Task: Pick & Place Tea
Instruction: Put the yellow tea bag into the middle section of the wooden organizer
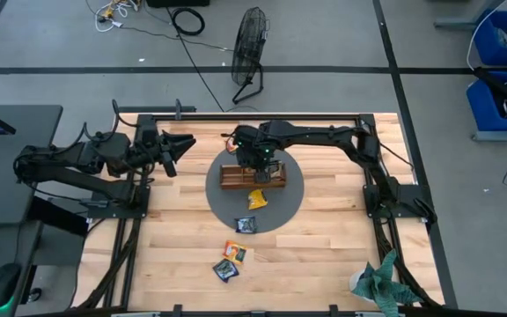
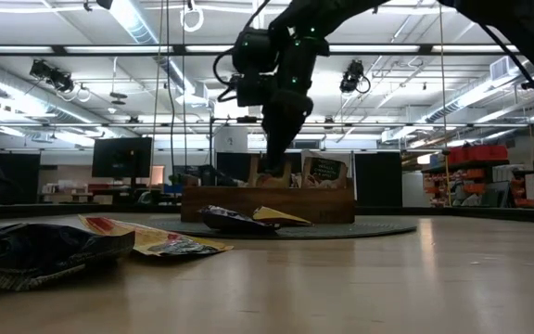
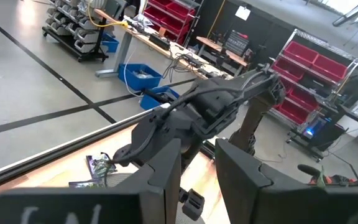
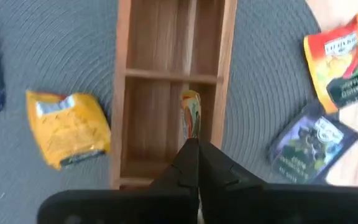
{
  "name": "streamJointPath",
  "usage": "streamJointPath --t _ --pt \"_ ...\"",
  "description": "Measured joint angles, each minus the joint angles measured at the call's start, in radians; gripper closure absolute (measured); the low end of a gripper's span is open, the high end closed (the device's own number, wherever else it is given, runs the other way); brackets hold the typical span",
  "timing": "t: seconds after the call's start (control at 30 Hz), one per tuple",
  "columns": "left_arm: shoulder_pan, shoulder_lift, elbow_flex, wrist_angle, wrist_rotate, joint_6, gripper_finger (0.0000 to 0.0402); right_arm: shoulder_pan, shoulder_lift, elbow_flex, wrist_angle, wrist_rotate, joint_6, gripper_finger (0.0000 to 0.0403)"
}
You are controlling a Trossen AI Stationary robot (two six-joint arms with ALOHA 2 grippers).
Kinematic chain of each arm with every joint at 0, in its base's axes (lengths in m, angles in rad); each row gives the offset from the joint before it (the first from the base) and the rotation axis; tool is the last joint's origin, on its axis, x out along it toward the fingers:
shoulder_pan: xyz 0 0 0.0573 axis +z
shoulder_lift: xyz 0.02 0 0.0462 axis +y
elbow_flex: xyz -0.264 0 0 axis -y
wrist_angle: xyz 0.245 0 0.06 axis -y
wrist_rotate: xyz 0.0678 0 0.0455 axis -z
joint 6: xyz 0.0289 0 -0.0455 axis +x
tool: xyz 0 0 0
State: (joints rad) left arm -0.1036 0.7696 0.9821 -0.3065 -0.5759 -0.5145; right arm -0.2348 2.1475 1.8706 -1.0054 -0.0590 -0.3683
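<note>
My right gripper [image 4: 192,149] reaches down into the brown wooden tray [image 1: 236,182] on the round grey mat [image 1: 289,198] and is shut on a multicoloured tea sachet [image 4: 190,112] standing on edge in one compartment. In the low view the same gripper [image 2: 269,172] hangs over the tray [image 2: 267,204]. A yellow sachet [image 1: 257,199] and a dark one [image 1: 246,225] lie flat on the mat. An orange sachet [image 1: 235,252] and a dark blue one [image 1: 225,270] lie on the wood nearer the front edge. My left gripper [image 1: 181,145] waits open, left of the mat. My right gripper pinches the sachet by its upper edge [image 4: 191,134] between the two shut fingers, coming from above and pointing down. The sachet stands on edge inside a tray compartment, close to the tray's long wall [image 4: 219,118]. Whether its lower edge rests on the tray floor does not show.
Another sachet [image 2: 327,172] stands upright at the tray's right end in the low view. A green leafy object [image 1: 381,283] sits at the table's front right corner. Bare wood lies right of the mat. A black frame [image 1: 262,115] runs around the table; a fan [image 1: 249,53] stands beyond it.
</note>
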Motion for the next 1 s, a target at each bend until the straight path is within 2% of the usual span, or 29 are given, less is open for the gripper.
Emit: streamJointPath --t 0.3,0.77,1.0 --pt "-0.001 0.0 0.0 -0.007 0.0 -0.015 0.0298 0.0 0.011 0.0 0.035 0.017 0.019 0.0398" --pt "-0.001 0.0 0.0 -0.007 0.0 -0.018 0.0298 -0.002 0.011 0.0 0.044 0.017 0.039 0.0325" --pt "0.0 0.0 0.0 -0.008 0.0 -0.016 0.0298 -0.002 -0.033 -0.001 0.018 0.017 0.086 0.0286"
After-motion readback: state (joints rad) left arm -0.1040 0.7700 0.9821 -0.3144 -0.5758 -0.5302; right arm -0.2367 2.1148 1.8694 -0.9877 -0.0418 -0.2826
